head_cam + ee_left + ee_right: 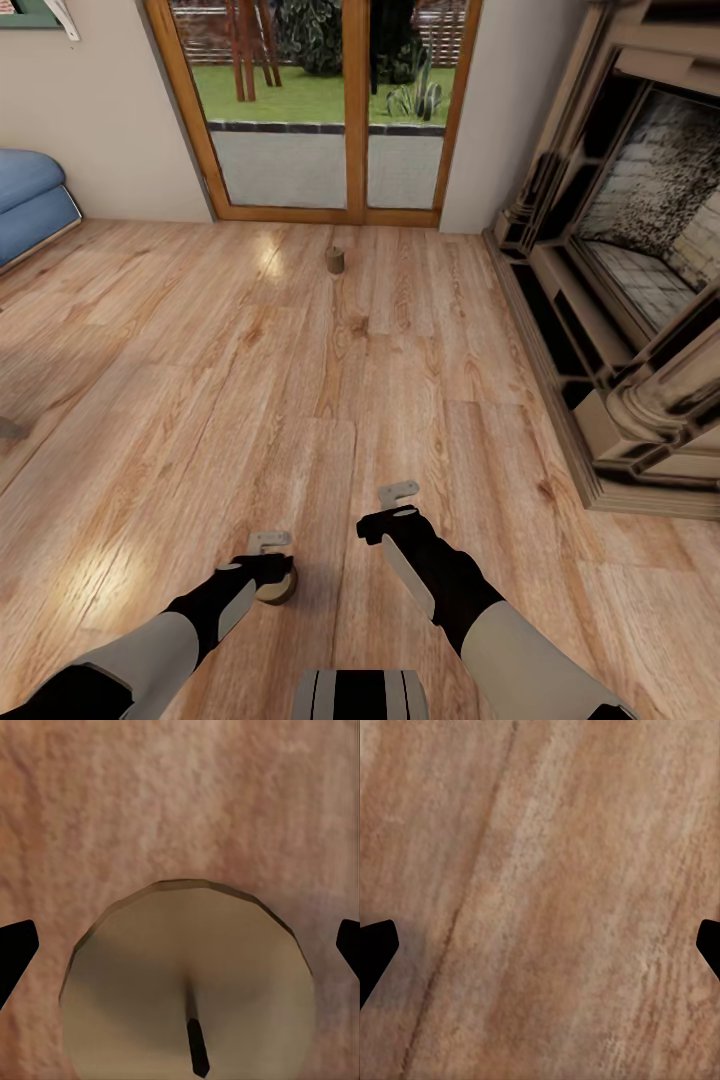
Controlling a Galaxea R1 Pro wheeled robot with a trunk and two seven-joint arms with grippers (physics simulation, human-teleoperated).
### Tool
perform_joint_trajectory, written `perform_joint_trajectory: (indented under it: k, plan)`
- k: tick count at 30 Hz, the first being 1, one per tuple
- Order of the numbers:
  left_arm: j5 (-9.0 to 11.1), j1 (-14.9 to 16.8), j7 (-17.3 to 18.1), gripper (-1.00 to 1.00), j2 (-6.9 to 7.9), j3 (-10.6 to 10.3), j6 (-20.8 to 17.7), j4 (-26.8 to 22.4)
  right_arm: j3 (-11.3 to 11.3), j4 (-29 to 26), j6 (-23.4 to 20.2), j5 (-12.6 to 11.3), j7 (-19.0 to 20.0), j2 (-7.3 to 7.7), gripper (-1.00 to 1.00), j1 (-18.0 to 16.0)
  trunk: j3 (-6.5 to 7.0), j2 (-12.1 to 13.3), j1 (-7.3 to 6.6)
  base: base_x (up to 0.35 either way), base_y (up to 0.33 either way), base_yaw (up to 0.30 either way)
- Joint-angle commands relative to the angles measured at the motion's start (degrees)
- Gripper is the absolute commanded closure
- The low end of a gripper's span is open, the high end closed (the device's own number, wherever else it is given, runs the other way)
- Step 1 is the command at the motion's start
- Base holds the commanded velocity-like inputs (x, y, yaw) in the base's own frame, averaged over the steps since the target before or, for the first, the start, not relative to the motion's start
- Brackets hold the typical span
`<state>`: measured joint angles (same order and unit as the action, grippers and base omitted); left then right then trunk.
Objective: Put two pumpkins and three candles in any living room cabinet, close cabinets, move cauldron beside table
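One off-white candle stands on the wood floor just under my left gripper. In the left wrist view its top with a dark wick lies between the two black fingertips, which stand wide apart, so the gripper is open around it. A second candle stands far ahead near the glass door. My right gripper hovers open over bare floor. The pumpkins, the cabinet, the cauldron and the table are out of view.
A grey stone fireplace runs along the right side. A wood-framed glass door closes the far wall. A blue sofa sits at the far left. Wood floor stretches between me and the far candle.
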<state>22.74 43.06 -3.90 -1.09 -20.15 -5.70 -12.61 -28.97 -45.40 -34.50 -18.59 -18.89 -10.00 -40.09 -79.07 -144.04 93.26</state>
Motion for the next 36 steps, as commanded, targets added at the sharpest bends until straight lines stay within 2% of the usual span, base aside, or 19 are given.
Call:
perform_joint_trajectory:
  k: [1, 9, 22, 27, 28, 36]
  plan:
    - [0.5, 0.0, -0.4, -1.0, 0.0, -0.5, -0.3, -0.1, -0.1, 0.0, -0.1, -0.6, -0.5, 0.0, -1.0, 0.0, -0.04, 0.0, -0.01, 0.0, 0.0, 0.0]
    - [0.5, 0.0, -0.2, -1.0, -0.29, -0.5, -0.3, -0.1, -0.1, 0.0, -0.1, -0.6, -0.5, 0.0, -1.0, 0.0, -0.04, 0.0, -0.01, 0.0, 0.0, 0.0]
    - [0.4, 0.0, -0.6, -1.0, -0.4, -0.5, -0.1, -0.1, -0.1, 0.0, -0.1, -0.6, -0.5, 0.0, -1.0, 0.0, -2.92, -0.2, 0.33, 0.0, 0.0, 0.0]
    - [0.5, 0.0, -0.7, -1.0, -0.38, -0.4, -0.2, -0.1, -0.1, 0.0, -0.1, -0.6, -0.5, 0.0, -1.0, 0.0, -2.92, -0.2, 0.33, 0.0, 0.0, 0.0]
    - [0.5, 0.0, -0.8, 1.0, -0.39, -0.3, -0.2, -0.1, -0.1, 0.0, -0.1, -0.6, -0.5, 0.0, -1.0, 0.0, -2.92, -0.2, 0.33, 0.0, 0.0, 0.0]
    - [0.7, 0.0, -0.8, 1.0, -0.33, -0.1, 0.2, -0.1, -0.1, 0.0, -0.1, -0.7, -0.5, 0.0, -1.0, 0.0, -2.92, -0.2, 0.33, 0.0, 0.0, 0.0]
